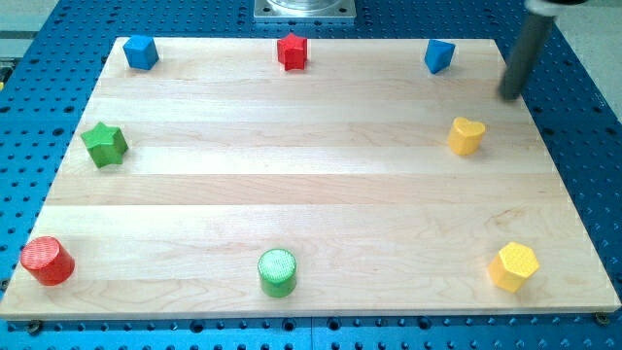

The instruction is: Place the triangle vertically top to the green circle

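The blue triangle block sits at the view's top right of the wooden board. The green circle block stands near the view's bottom edge, at the middle. My tip is at the board's right edge, to the right of and slightly below the blue triangle, and above the yellow heart block. It touches no block.
A blue block is at the top left, a red star at top middle, a green star at the left, a red circle at bottom left, a yellow hexagon at bottom right. The board lies on a blue perforated table.
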